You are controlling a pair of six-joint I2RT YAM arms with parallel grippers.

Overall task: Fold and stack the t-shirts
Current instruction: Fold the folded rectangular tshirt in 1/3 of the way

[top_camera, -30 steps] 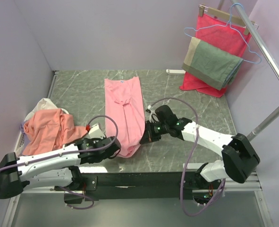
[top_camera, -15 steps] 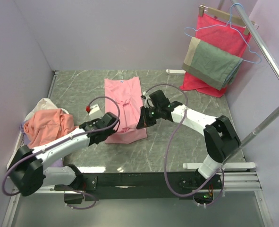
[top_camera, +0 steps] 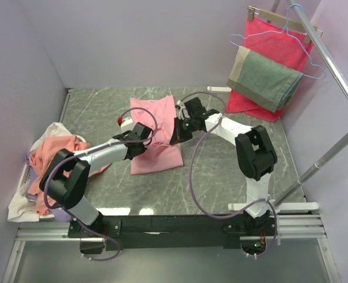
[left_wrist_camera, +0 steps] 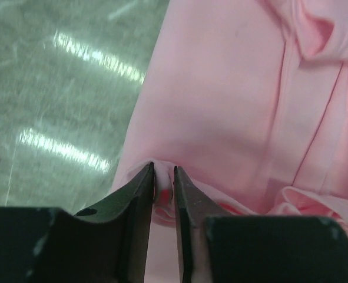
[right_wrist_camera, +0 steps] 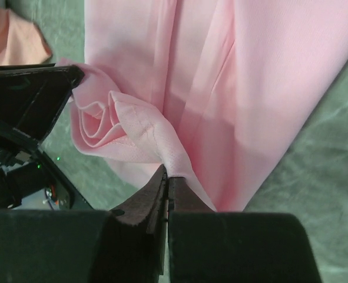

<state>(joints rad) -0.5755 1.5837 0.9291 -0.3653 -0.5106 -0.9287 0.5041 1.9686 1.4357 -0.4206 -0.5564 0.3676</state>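
So, left gripper and right gripper each pinch a hem corner of the soft light-pink cotton t-shirt, out on the grey marbled table. Lengthwise fold looks done, crosswise one underway I'd guess; the crumpled salmon-orange and white shirts lie unfolded at left, nothing stacked.

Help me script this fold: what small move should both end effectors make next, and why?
Probably carry the pinched edge a little farther toward the table's far side and lower it onto the shirt there. The left end effector and right end effector are each shut on a bunched edge of the pink t-shirt, held over its middle, while its far part lies uncovered.
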